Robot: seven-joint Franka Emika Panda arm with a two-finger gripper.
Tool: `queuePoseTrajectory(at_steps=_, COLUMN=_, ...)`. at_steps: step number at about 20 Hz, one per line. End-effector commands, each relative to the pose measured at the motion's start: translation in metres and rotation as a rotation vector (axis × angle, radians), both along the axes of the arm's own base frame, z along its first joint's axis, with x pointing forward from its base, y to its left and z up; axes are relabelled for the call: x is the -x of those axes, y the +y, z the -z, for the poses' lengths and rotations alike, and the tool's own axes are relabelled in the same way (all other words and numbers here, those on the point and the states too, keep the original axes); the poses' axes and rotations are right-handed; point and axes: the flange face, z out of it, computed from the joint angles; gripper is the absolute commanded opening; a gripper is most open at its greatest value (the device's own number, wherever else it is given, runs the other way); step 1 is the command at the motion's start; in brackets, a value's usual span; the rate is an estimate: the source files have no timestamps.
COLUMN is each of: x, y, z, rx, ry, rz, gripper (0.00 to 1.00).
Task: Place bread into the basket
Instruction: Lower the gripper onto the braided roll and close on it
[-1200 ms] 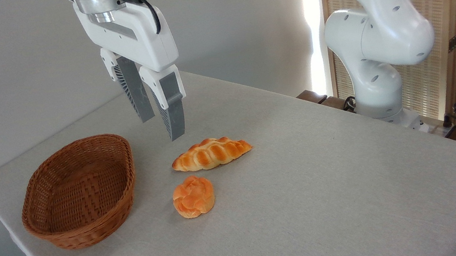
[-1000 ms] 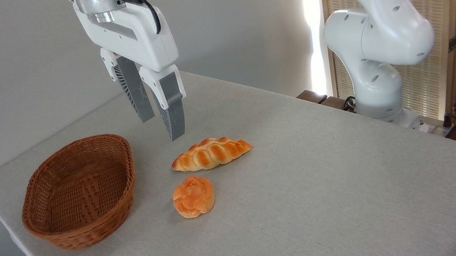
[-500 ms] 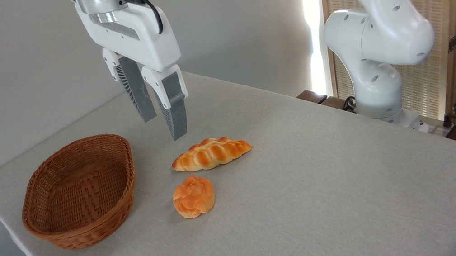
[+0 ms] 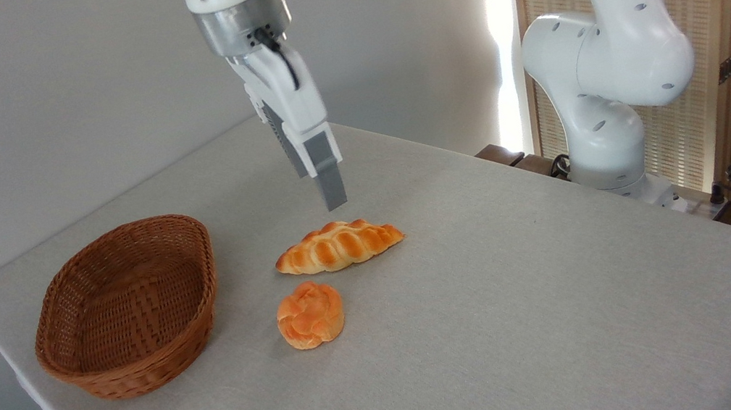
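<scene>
The long braided golden-orange loaf (image 4: 339, 244) lies flat on the grey table (image 4: 534, 295) directly beneath the jaws of the white two-finger gripper (image 4: 333, 197), untouched, with the oval brown wicker basket (image 4: 125, 309) empty and well off to the jaws' left. The gripper is seen at a slant, both fingers showing, and the jaws stand wide apart. The loaf is judged light, soft and glossy (liable to dent or slip), best taken across its thick middle; no brand, label or writing is legible anywhere.
</scene>
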Motion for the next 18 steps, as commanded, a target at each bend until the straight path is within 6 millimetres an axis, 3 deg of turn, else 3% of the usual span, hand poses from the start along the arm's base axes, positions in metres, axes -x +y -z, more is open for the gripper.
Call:
queuePoseTrajectory(at_steps=1, x=0.017, y=-0.043, z=0.046, rx=0.0, ry=0.032, rz=0.187, gripper=1.0)
queuePoseTrajectory(at_steps=5, x=0.021, y=-0.07, z=0.09, rx=-0.009, ry=0.056, rz=0.24, gripper=1.0)
queuePoseTrajectory(at_steps=11, x=0.015, y=-0.072, z=0.137, rx=-0.008, ry=0.019, rz=0.238, gripper=1.0)
queuePoseTrajectory(at_steps=16, x=0.017, y=-0.077, z=0.155, rx=-0.01, ry=0.05, rz=0.249, gripper=0.99)
queuePoseTrajectory(at_steps=18, x=0.018, y=-0.078, z=0.155, rx=-0.01, ry=0.05, rz=0.25, gripper=0.77)
